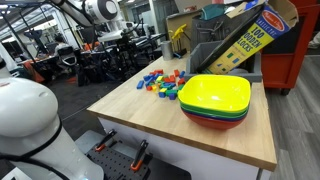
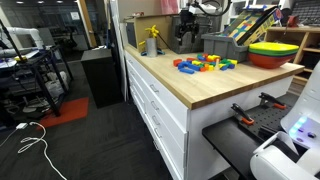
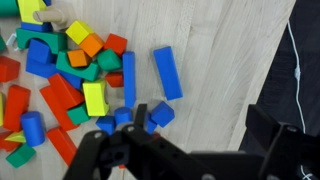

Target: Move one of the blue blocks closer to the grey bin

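Observation:
A pile of coloured blocks [image 1: 163, 83] lies on the wooden table [image 1: 150, 115]; it also shows in an exterior view [image 2: 203, 64]. In the wrist view a long blue block [image 3: 168, 72] lies apart at the pile's right edge. A second long blue block [image 3: 129, 80] and a blue cube [image 3: 160, 115] lie nearby. The grey bin [image 1: 225, 55] stands behind the pile and shows in both exterior views [image 2: 222, 45]. My gripper [image 3: 200, 128] is open and empty. It hangs above the table [image 2: 187, 28], with its left finger over the blue cube.
Stacked yellow, green and red square bowls [image 1: 215, 100] stand beside the pile near the table edge, also seen in an exterior view [image 2: 275, 52]. A yellow wooden-blocks box [image 1: 255, 30] leans in the bin. A silver cup of yellow tools [image 2: 152, 42] stands at the table's far end.

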Tool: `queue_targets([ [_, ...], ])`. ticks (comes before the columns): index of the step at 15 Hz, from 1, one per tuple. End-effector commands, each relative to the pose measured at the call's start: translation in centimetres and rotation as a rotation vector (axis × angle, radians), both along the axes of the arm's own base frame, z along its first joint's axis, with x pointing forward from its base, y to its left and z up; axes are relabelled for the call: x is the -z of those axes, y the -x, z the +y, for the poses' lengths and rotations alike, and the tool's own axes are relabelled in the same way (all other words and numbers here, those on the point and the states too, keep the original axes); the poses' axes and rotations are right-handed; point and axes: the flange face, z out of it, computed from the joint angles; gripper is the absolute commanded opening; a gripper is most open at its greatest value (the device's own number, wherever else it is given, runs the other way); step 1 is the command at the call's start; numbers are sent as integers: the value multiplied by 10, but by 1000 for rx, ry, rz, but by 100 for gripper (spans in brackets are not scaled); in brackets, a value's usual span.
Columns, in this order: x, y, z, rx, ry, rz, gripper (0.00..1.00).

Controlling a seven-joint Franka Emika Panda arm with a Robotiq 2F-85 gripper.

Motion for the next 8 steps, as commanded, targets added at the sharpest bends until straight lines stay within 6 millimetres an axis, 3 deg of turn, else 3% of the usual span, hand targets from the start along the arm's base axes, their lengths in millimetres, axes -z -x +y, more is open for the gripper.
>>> queue_targets([
  [1, 19, -12, -3, 18, -3, 31, 100],
  [8, 53, -29, -2, -1, 20, 70, 100],
])
